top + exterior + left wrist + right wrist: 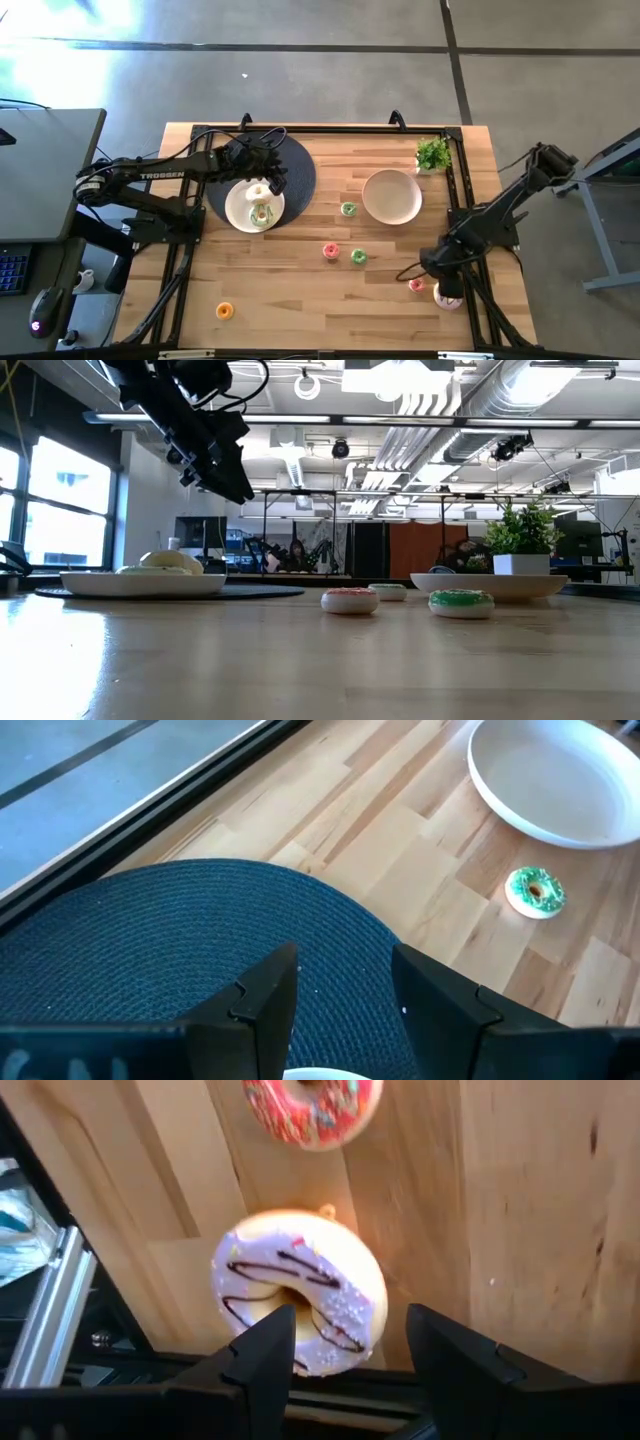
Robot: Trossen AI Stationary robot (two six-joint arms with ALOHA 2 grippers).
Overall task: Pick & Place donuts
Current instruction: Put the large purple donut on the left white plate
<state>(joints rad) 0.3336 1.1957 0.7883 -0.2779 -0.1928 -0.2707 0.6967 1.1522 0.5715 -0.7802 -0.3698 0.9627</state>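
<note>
The right gripper (340, 1350) hung low over the pink-white iced donut (298, 1292) near the table's front right corner, fingers parted wider than the ring's hole but, by the look of it, narrower than the whole donut, and closed on nothing. One finger (262, 1348) overlapped the icing in the wrist view; whether it touched, I could not tell.

The risk, as I judge it, lay in that spacing — a straight descent could land a fingertip on the icing and skid the donut toward the table's edge (500, 290), or against the small pink-red donut (312, 1110) just beside it.

The left gripper (340, 995) hovered over the dark round mat (150, 950), beside the white plate (240, 212) already carrying the cream-yellow donut (258, 191) and the green-white donut (261, 213). Its fingers stood moderately apart and empty.

Loose on the wood lay a green donut (348, 209) just beside the beige plate (392, 197), a pink-red donut (331, 251) and another green donut (358, 256) close together mid-table, and an orange donut (224, 311) well apart near the front left. A plant sprig (433, 154) stood at the far right.
</note>
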